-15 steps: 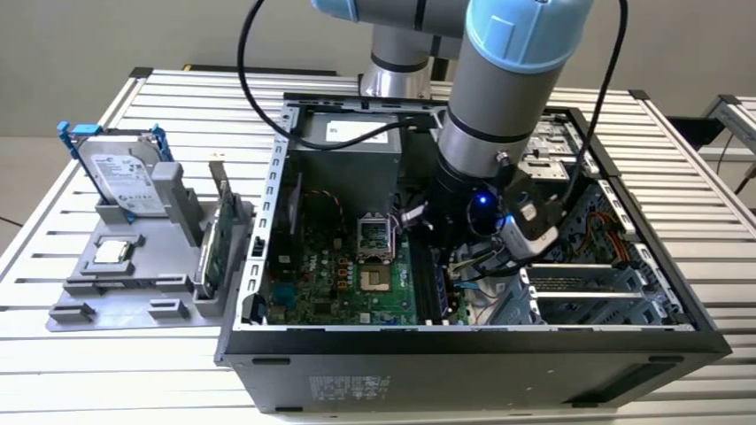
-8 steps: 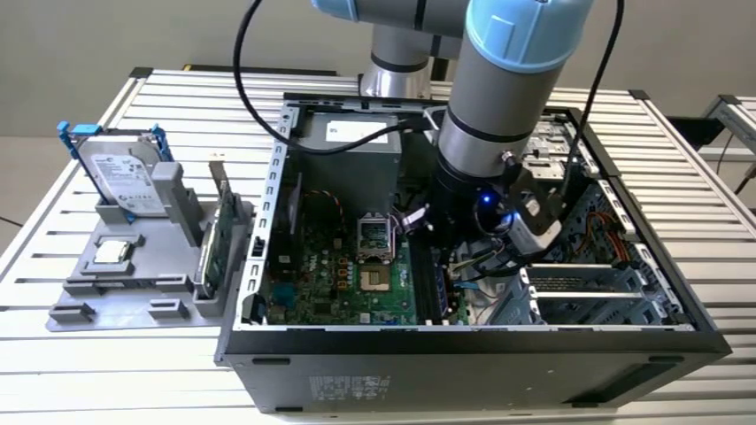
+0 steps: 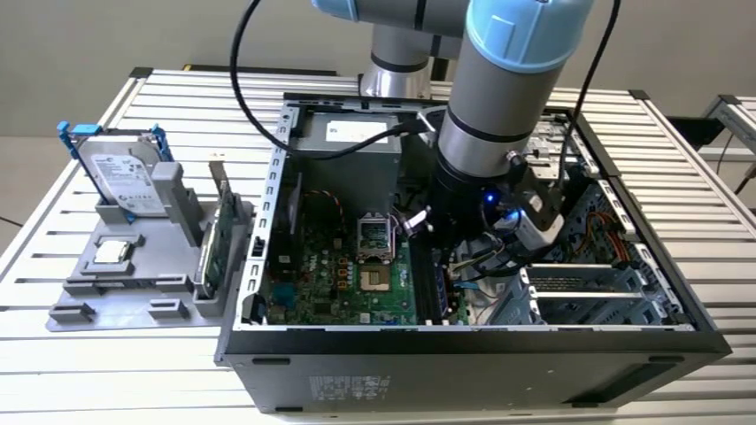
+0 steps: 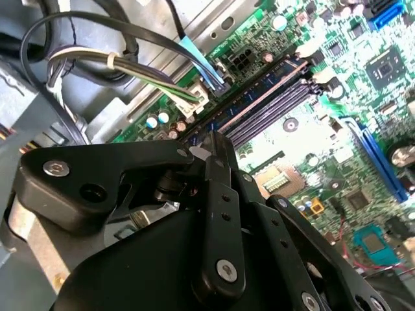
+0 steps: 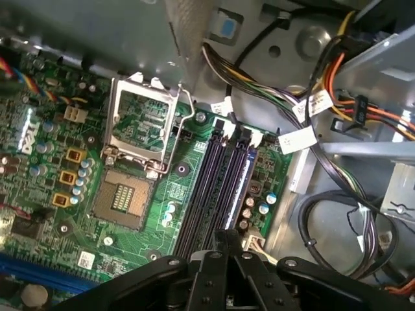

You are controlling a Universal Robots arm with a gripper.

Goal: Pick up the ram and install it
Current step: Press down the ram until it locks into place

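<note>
The ram (image 5: 246,175) is a thin blue stick standing in the outermost of the black memory slots (image 5: 214,188) on the green motherboard (image 3: 331,266). It lies along the slot, and a brownish strip shows on its side in the second wrist view (image 4: 259,97). My gripper (image 5: 227,234) is inside the open computer case, right over the ram's middle. Its black fingers are shut together, and their tips (image 4: 209,144) meet at about the middle of the stick. Whether the tips press on it cannot be told. In the exterior view the gripper (image 3: 455,252) hangs low beside the slots.
Bundled power cables (image 5: 311,129) run close beside the slots. The open CPU socket (image 5: 126,194) lies on their other side. The case walls (image 3: 473,354) enclose the arm. On the exterior view's left, a grey fixture (image 3: 119,283) holds a hard drive (image 3: 124,181) and a green card (image 3: 219,239).
</note>
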